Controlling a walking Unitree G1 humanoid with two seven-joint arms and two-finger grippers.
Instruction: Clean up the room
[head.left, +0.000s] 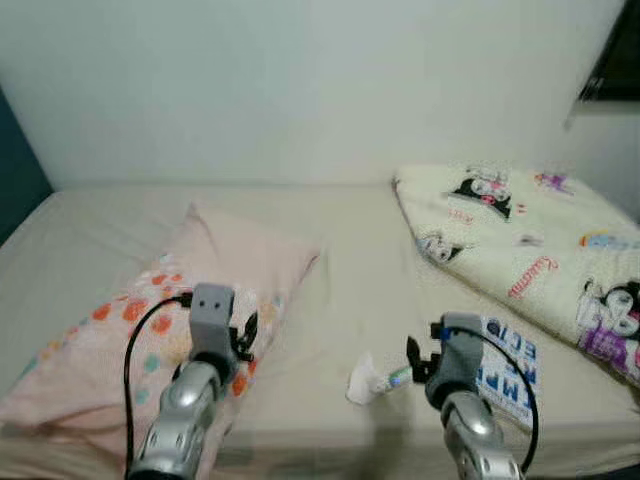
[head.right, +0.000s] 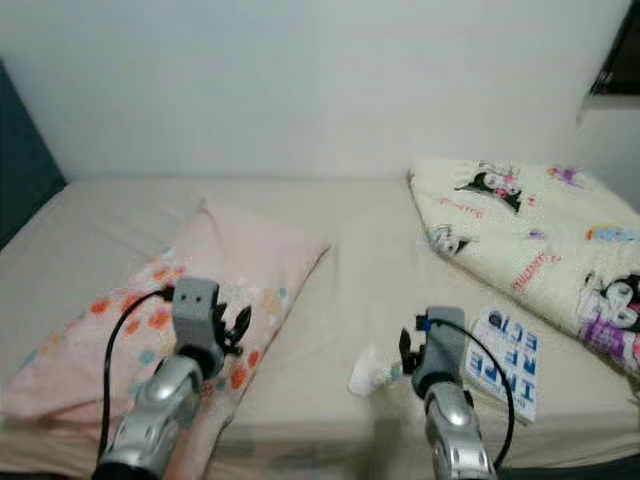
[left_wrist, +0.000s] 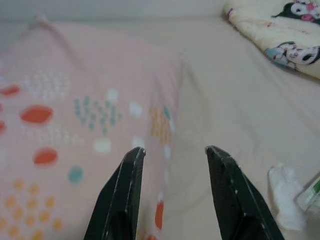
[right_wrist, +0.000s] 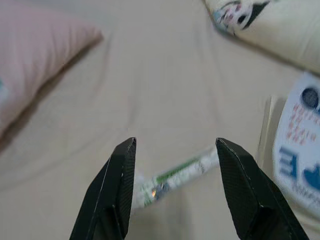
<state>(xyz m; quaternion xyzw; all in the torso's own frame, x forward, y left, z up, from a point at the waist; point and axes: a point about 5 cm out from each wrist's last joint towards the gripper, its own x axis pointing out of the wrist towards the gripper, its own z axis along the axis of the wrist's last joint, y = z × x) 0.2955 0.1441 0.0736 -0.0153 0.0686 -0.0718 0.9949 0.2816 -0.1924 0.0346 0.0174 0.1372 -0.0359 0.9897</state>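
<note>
Right gripper (right_wrist: 172, 165) open, 2 fingers well above and short of green-striped tube (right_wrist: 175, 175) on bed sheet (head.left: 360, 270), beside blue-printed book (head.left: 508, 375). Left gripper (left_wrist: 172, 175) open over spotted pillow (head.left: 160, 310). Step, as judged: approach to tube. Next: lower, close.

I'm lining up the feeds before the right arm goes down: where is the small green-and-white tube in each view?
Left eye view: tube on the sheet, low centre, just left of the right gripper.
Right eye view: tube, low centre.
Left wrist view: its end at the picture's edge, beside white crumpled paper.
Right wrist view: tube between the open fingers.
Shared landmark: the pink pillow.
</note>
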